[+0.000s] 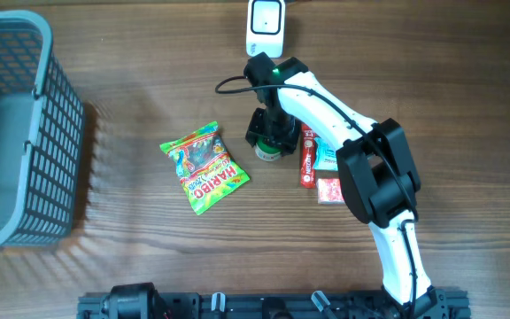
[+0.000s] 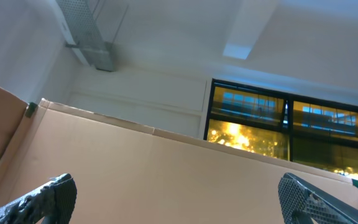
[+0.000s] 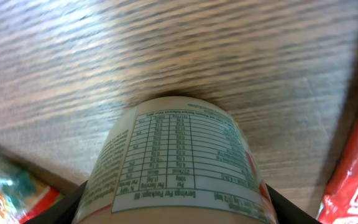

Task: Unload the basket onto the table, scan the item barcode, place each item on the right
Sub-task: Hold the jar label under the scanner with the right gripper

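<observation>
Overhead, the right arm reaches down over a small white container (image 1: 268, 152) on the worktop (image 1: 149, 80), near the white scanner (image 1: 265, 27), probably so it can be lifted and its label turned toward the scanner. In the right wrist view the container sits squarely between the right jaws, one on either side. They press it. Off the worktop, the left jaws stand wide apart, empty.

Overhead looks down; right wrist skims table (image 3: 135, 43); left seemingly points upward.
</observation>
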Motion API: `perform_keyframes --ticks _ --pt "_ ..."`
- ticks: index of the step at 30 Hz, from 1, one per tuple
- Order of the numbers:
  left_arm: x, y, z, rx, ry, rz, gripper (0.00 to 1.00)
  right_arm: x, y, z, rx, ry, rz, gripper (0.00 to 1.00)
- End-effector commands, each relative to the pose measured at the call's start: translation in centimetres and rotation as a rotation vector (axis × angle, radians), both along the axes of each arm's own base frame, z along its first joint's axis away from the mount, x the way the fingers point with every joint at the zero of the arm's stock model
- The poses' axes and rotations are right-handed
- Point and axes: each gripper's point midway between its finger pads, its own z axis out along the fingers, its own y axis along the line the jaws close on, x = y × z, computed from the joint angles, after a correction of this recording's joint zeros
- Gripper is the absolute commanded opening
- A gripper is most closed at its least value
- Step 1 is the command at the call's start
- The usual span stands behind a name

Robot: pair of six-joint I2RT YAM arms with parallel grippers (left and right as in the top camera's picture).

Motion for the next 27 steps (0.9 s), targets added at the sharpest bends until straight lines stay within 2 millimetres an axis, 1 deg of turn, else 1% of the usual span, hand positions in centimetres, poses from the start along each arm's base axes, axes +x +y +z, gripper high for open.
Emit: perform_keyframes --ticks 1,3,5,7,9,11,12,13,16,18,20,23,25,27 --pt "-0.6 0.3 0.1 -0.019 -0.023 0.004 1.00 -0.2 -0.2 -1.8 0.021 0.012 0.150 0.50" --pt "-0.7 2.2 -0.2 -0.097 -0.020 0.080 1.00 -0.1 -0.1 -0.7 0.040 -0.005 0.175 0.50" --pt "-0.1 3.5 -1.2 -0.150 0.024 0.136 1.00 0.2 0.0 0.5 0.055 -0.031 0.205 0.50" --pt "0.6 4.4 -2.4 -0.186 0.081 0.179 1.00 0.3 0.1 1.9 0.068 -0.058 0.228 0.50" --pt "2.0 4.8 -4.5 -0.197 0.185 0.204 1.00 0.3 0.1 3.4 0.081 -0.083 0.247 0.50" --pt "4.3 3.8 -7.8 -0.150 0.353 0.160 1.00 0.3 -0.1 5.2 0.091 -0.113 0.262 0.50" --pt "5.0 3.6 -9.2 -0.141 0.417 0.153 1.00 0.3 0.0 6.1 0.100 -0.132 0.272 0.50" --pt "5.4 3.6 -9.9 -0.140 0.449 0.155 1.00 0.3 -0.1 6.8 0.103 -0.145 0.273 0.50" --pt "6.9 3.7 -12.8 -0.131 0.566 0.166 1.00 0.3 -0.1 9.8 0.130 -0.209 0.280 0.51" --pt "8.1 3.7 -14.2 -0.085 0.622 0.186 1.00 0.3 -0.2 11.8 0.149 -0.258 0.288 0.50" --pt "9.3 3.1 -15.1 -0.013 0.658 0.179 1.00 0.3 -0.5 13.8 0.151 -0.309 0.290 0.51" --pt "11.2 0.8 -16.0 0.127 0.677 0.083 1.00 0.0 -1.3 16.2 0.136 -0.370 0.290 0.51" --pt "12.6 -0.8 -16.9 0.206 0.680 0.009 1.00 -0.4 -1.7 17.3 0.135 -0.390 0.289 0.51" --pt "14.0 -1.1 -18.0 0.217 0.695 -0.016 1.00 -0.7 -2.0 17.8 0.129 -0.395 0.289 0.51"
